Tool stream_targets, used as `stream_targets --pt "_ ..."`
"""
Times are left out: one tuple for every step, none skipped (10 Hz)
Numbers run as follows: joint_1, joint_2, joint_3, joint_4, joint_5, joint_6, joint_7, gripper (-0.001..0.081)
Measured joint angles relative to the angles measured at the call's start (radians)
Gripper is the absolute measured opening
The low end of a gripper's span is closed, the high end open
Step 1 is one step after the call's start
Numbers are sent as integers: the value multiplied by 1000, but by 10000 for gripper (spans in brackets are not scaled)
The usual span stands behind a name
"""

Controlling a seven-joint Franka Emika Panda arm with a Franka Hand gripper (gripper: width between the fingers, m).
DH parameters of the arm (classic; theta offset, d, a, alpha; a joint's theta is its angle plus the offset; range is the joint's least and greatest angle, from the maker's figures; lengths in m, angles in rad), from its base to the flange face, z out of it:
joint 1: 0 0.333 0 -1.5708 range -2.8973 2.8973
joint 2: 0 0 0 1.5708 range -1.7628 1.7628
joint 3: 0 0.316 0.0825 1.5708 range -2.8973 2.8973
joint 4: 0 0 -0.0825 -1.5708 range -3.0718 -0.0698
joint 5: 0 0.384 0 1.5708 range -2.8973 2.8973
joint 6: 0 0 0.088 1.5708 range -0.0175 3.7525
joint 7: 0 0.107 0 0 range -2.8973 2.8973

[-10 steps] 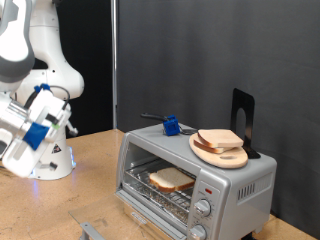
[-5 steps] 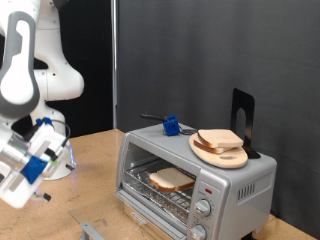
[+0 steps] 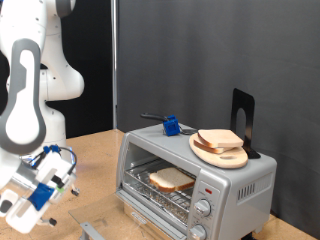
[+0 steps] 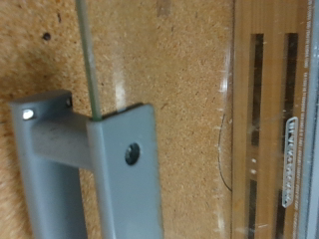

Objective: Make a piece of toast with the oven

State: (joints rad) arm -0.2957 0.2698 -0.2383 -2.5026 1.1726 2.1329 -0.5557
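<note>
Toast [image 3: 171, 179] on rack inside open oven [image 3: 197, 177]; gripper [image 3: 30, 197] low at exterior view's left, claw open; no legible writing.

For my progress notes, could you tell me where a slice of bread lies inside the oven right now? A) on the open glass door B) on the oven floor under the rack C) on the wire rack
C: the piece of toast rests on the wire rack inside the oven.
</note>
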Motion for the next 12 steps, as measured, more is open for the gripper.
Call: stream_targets --pt "0 23 15 7 17 -2 -16 808" --pt "1 37 33 7 28 -6 -31 808" --pt "2 44 50 6 36 -15 -45 808" --pt "3 44 67 3 45 -33 -57 808" --pt "4 42 82 1 52 -64 -69 808" --pt "4 32 94 -1 54 -109 -78 808" --pt "0 15 91 -6 51 -131 -79 808" --pt "-14 -2 83 -9 40 -176 -79 808" --pt "-34 -18 71 -7 23 -249 -80 808" --pt "-56 -36 61 -3 8 -345 -84 808" --pt "-72 -55 56 -4 0 -431 -88 808" --pt "-78 -76 55 -11 0 -484 -91 808"
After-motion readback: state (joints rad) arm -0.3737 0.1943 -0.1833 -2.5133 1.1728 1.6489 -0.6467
